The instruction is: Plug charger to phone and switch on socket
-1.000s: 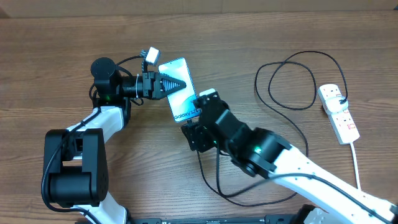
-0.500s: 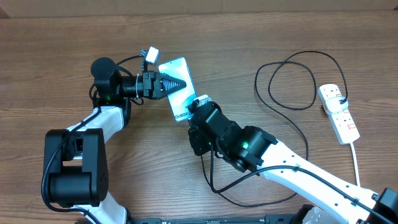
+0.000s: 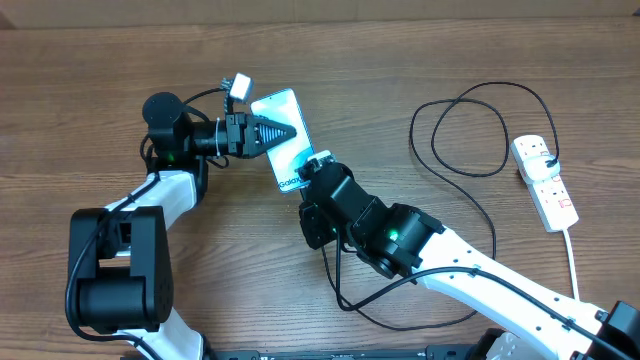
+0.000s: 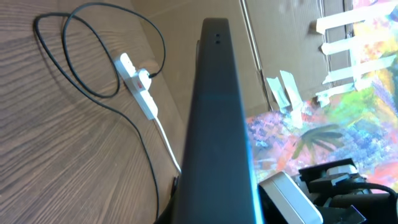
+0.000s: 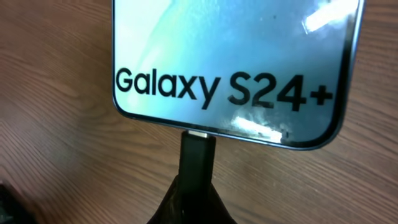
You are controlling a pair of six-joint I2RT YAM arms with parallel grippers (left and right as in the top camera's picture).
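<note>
The phone (image 3: 283, 140) is lifted off the table with my left gripper (image 3: 290, 132) shut on its side edge. The right wrist view shows its light-blue screen (image 5: 236, 43) with "Galaxy S24+" near the lower edge. My right gripper (image 5: 198, 190) is shut on the charger's black connector (image 5: 198, 155), whose metal tip meets the port in the phone's bottom edge. The charger cable (image 3: 470, 130) loops across the table to the white socket (image 3: 545, 182) at the far right. In the left wrist view the phone's dark edge (image 4: 217, 124) fills the middle, with the socket (image 4: 140, 87) beyond.
The charger cable also trails in a loose loop (image 3: 400, 315) under my right arm near the front edge. The socket's white cord (image 3: 575, 265) runs off toward the front right. Cardboard and taped paper stand behind the table in the left wrist view.
My right gripper has shut on the connector and moved down-left against the phone's bottom edge. The phone and left gripper shifted slightly up and left.
</note>
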